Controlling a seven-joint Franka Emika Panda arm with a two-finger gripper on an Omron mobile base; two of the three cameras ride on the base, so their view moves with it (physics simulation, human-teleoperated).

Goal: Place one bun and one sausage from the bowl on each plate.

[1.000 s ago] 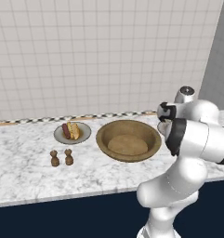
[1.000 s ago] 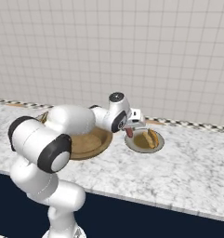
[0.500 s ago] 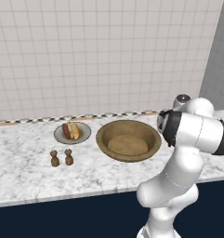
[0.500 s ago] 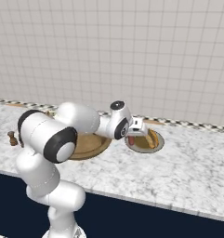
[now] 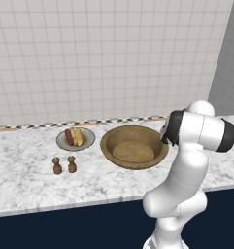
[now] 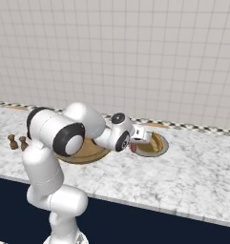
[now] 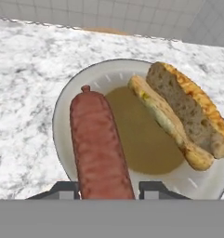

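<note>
In the hand view my gripper (image 7: 106, 188) is shut on a reddish sausage (image 7: 99, 144), which lies along the left side of a grey-rimmed plate (image 7: 62, 111). A split bun (image 7: 183, 111) rests on the same plate's right side. In the right base view the gripper (image 6: 134, 146) sits low at the far-left edge of this plate (image 6: 157, 147), right of the wooden bowl (image 6: 90, 153). In the left base view the bowl (image 5: 134, 146) shows a bare inside, and the other plate (image 5: 87, 141) carries a bun and a sausage. My arm hides the right plate there.
Two small brown shakers (image 5: 57, 165) (image 5: 72, 164) stand in front of the left plate, seen too at the far left as shakers (image 6: 12, 141). The marble counter (image 5: 31, 180) runs along a tiled wall, with a dark front edge below.
The hand has sunk a little lower onto the right plate with the sausage still between its fingers. The elbow has swung round to the right in the right base view. Plates, bowl and shakers have not moved.
</note>
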